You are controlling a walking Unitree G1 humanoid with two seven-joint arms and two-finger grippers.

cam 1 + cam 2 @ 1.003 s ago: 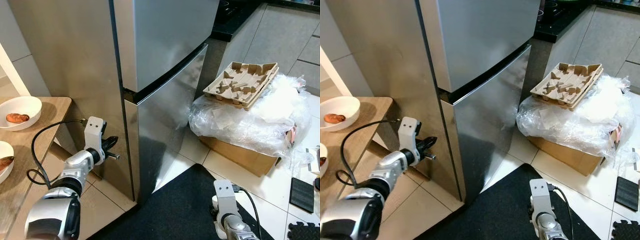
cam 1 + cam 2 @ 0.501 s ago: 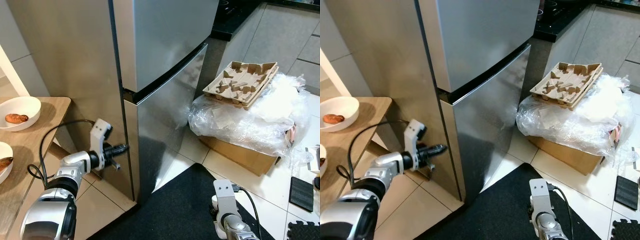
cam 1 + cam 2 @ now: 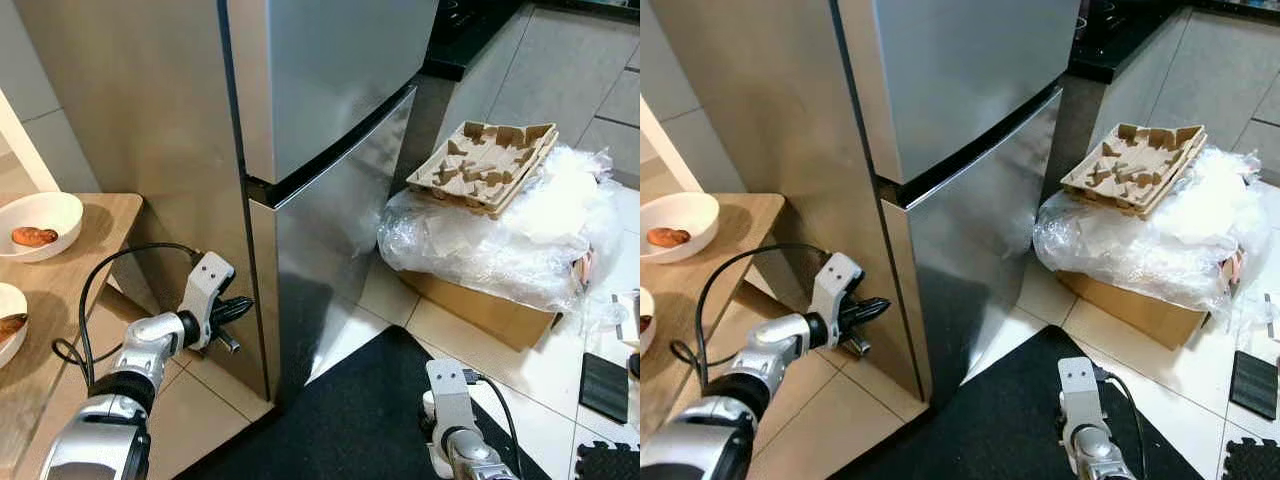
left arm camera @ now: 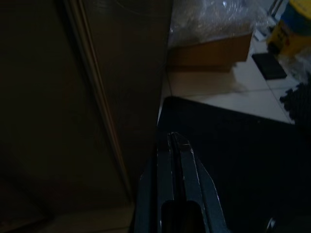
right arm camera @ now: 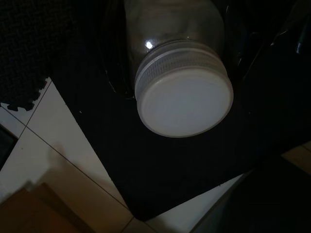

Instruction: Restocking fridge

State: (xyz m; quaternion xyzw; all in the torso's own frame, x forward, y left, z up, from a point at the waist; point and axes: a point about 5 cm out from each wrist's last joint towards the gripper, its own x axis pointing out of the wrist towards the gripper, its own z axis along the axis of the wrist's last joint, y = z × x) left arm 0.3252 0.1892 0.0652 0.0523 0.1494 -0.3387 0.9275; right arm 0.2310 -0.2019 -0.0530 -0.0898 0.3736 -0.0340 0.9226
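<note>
Reaching low along the fridge's (image 3: 330,120) side, the left gripper (image 3: 236,310) holds its fingers (image 4: 177,160) pressed together on nothing, near the lower door's front edge. The right gripper (image 5: 175,63), hanging over the black mat (image 3: 370,420), clasps a clear jar (image 5: 177,43) with a white lid (image 5: 184,102).

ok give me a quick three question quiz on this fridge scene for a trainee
1. True or false: the lower door of the tall silver fridge is open.
2. What is the right tool holding? A) clear glass jar with a white lid B) egg carton C) bowl
3. Fill in: the left tool, fingers together, is at the fridge's lower ___ edge.

Key: 1 false, both doors are closed. 2 A, the clear glass jar with a white lid. 3 left.
</note>
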